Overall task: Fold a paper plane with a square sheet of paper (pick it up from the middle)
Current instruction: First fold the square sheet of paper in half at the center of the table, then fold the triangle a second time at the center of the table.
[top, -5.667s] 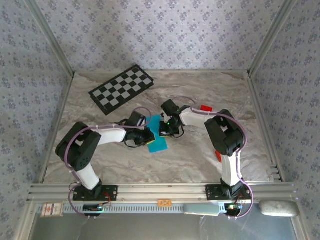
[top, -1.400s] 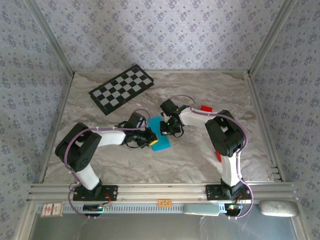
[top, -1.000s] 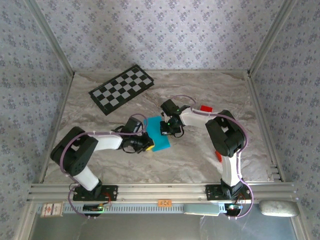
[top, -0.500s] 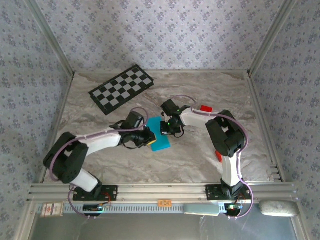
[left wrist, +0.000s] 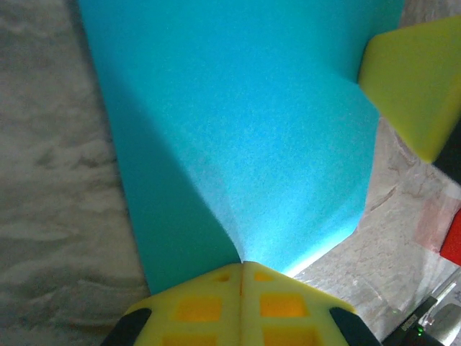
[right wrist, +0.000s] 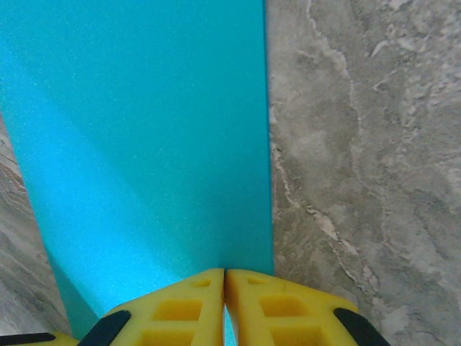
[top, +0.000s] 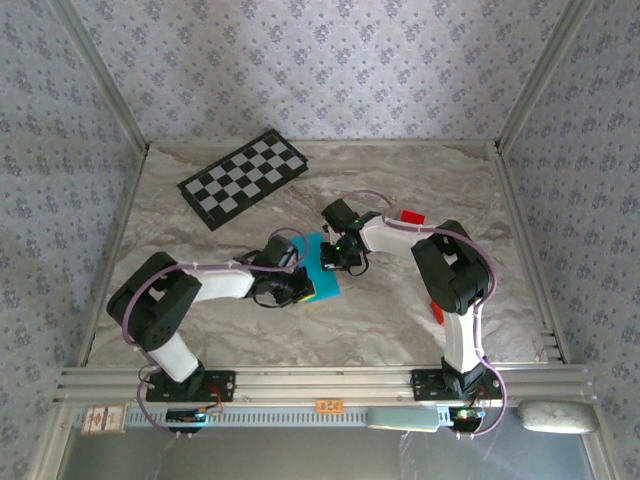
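Paper sheet (left wrist: 238,130) is pinched from one side. The left tool (left wrist: 242,265) has its yellow fingers shut tight on one edge, and the right tool (right wrist: 225,272) is resting slightly open on the opposite edge. From above, the sheet (top: 325,283) sits mid-tabletop (top: 400,180) between the two arms, on the near side of the checkered board (top: 243,177).

The worry, to my eye, is the two tools working against each other. If they pull apart, paper this thin could tear or slide out of the pinch. If they push together, the soft ridge already rising from the left tool could set as a stray crease. That would throw off the centre fold.

By my count there is one sheet, two tools, one checkered board and two red blocks (top: 412,216), the second (top: 437,312) well apart by the right arm.
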`<action>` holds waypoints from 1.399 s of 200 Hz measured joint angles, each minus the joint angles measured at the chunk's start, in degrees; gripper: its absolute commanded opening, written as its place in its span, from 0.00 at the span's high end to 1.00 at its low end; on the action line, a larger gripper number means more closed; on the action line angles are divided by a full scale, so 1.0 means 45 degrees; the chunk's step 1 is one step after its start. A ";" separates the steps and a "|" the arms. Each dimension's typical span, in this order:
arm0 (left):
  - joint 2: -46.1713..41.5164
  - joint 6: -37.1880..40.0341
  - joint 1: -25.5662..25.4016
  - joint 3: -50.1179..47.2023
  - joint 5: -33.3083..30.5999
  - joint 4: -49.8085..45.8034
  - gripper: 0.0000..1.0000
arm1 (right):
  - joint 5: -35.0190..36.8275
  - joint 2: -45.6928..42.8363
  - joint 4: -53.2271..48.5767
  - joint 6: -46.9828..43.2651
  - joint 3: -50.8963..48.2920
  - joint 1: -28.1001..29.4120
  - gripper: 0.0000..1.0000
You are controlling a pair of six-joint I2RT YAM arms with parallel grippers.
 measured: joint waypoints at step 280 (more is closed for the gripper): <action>0.0651 -0.1943 0.2132 0.1297 0.0175 0.2137 0.69 | -0.2550 -0.4459 0.2419 0.2346 -0.4299 -0.3045 0.53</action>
